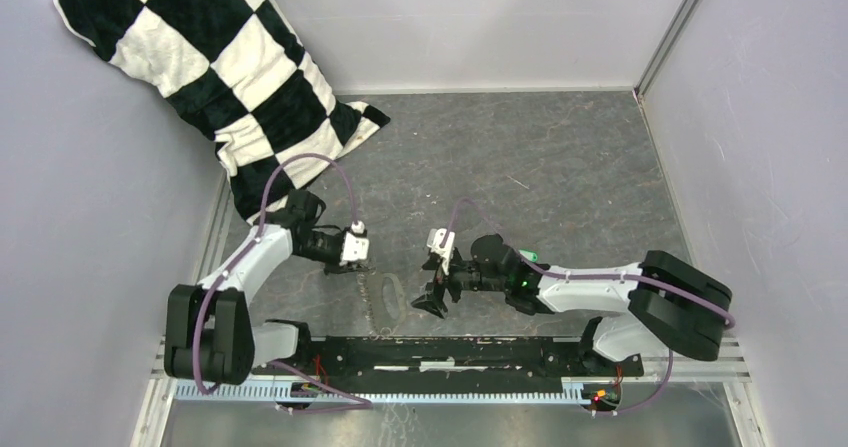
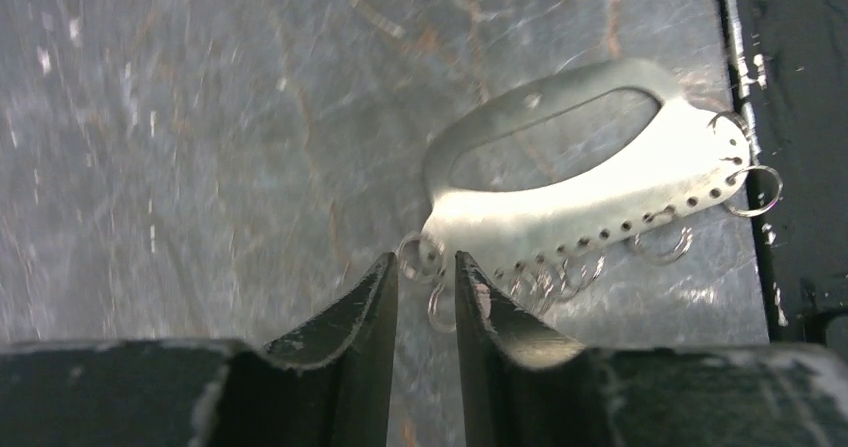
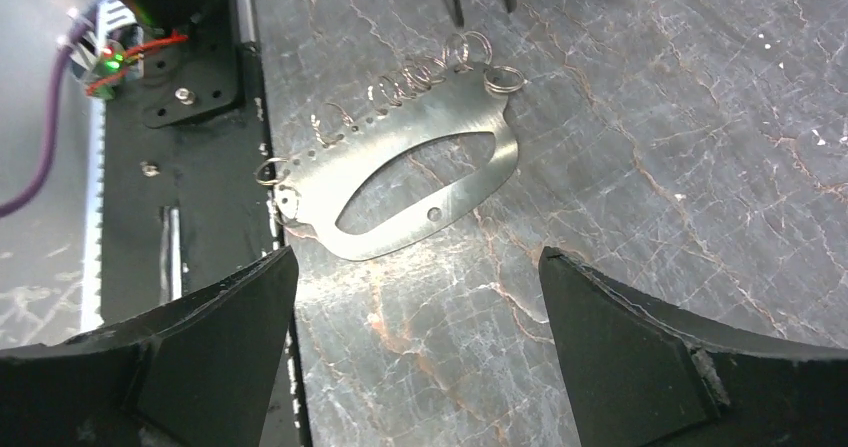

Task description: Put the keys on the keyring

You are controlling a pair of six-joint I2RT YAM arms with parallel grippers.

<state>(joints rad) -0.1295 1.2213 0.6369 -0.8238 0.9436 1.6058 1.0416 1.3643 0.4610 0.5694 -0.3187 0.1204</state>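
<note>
The keyring (image 2: 560, 217) lies flat on the grey veined surface (image 3: 650, 117), one end at the tips of the left fingers (image 2: 350, 327), which are slightly parted and grip nothing. The right fingers (image 3: 230, 317) gape wide, apart from it. It is a thin silvery plate with an oval cutout and small wire rings (image 3: 503, 79) along one punched edge.

The keyring (image 3: 395, 127) is thin, shiny silver metal, smooth and flat, with little wire rings (image 3: 470, 47). The table (image 3: 650, 117) looks like smooth grey stone with pale veins. The pillow (image 1: 230, 77) is soft, fuzzy cloth.
</note>
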